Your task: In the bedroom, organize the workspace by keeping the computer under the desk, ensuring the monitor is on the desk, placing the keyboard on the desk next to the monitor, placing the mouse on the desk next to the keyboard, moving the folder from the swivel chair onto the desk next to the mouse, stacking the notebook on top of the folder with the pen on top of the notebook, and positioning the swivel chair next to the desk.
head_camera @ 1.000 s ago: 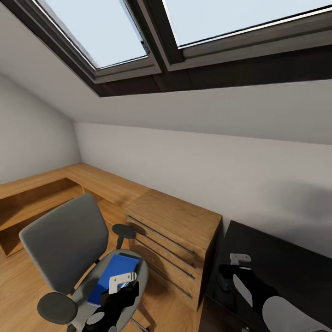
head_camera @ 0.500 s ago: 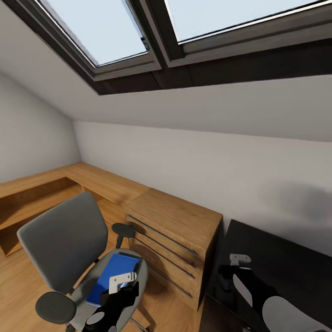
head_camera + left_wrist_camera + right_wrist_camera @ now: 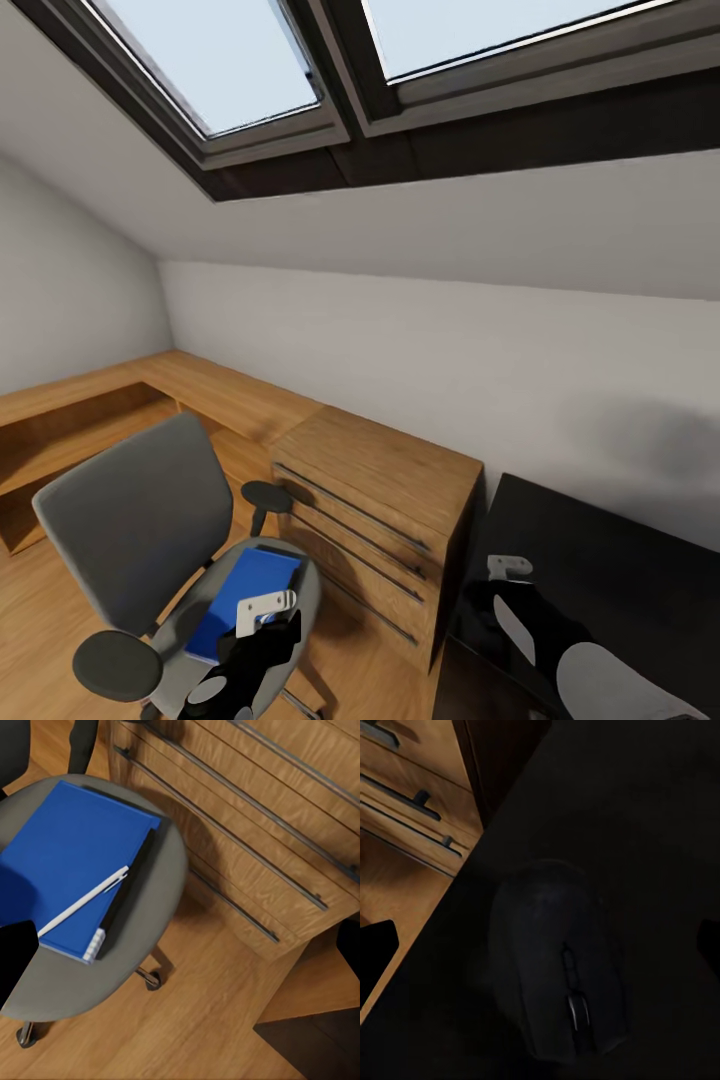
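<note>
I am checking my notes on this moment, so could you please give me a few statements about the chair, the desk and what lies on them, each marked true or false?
1. The folder lies on the seat of the swivel chair. True.
2. The pen lies on the wooden floor. False: it rests across the folder.
3. The mouse sits on the black desk. True.
4. The oak cabinet has a drawer pulled open. False: its drawers are all shut.
5. A dark notebook lies along one edge of the folder. True.
6. The left gripper holds the folder. False: it hangs above the folder.
</note>
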Controlling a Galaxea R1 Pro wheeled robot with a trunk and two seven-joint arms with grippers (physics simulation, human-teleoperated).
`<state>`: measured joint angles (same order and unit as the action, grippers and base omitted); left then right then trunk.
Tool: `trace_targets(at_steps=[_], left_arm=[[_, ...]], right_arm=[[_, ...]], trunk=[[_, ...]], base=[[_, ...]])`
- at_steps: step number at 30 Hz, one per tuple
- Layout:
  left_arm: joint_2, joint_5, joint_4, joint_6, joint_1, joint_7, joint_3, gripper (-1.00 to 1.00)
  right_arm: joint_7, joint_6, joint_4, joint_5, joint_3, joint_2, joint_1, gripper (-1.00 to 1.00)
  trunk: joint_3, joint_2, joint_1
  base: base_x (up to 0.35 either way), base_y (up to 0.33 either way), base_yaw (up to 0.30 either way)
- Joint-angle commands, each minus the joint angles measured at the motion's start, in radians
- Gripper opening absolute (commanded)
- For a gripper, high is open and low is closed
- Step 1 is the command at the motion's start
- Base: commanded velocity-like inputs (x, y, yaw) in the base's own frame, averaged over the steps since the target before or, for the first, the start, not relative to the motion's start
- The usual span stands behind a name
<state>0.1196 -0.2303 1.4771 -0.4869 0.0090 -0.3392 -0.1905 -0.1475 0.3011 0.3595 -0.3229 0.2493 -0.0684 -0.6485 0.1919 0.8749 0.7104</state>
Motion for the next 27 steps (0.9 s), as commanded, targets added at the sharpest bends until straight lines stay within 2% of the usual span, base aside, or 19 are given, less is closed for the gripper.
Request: trace_targets(at_steps=[1, 27], left_arm=[[0.000, -0.011, 0.002, -0.002, 0.000, -0.009, -0.001, 1.00], [0.000, -0.011, 0.002, -0.002, -0.001, -0.009, -0.001, 1.00]], right_arm=[[-0.007, 0.005, 0.003, -0.010, 0.008, -0.001, 0.000, 1.00], [-0.010, 0.040, 0.001, -0.011, 0.005, -0.005, -0.002, 1.00]], trunk=[[0.004, 0.008, 0.004], [0.086, 0.190, 0.104]], base=[[0.000, 0.000, 0.000], [0.000, 0.000, 0.000]])
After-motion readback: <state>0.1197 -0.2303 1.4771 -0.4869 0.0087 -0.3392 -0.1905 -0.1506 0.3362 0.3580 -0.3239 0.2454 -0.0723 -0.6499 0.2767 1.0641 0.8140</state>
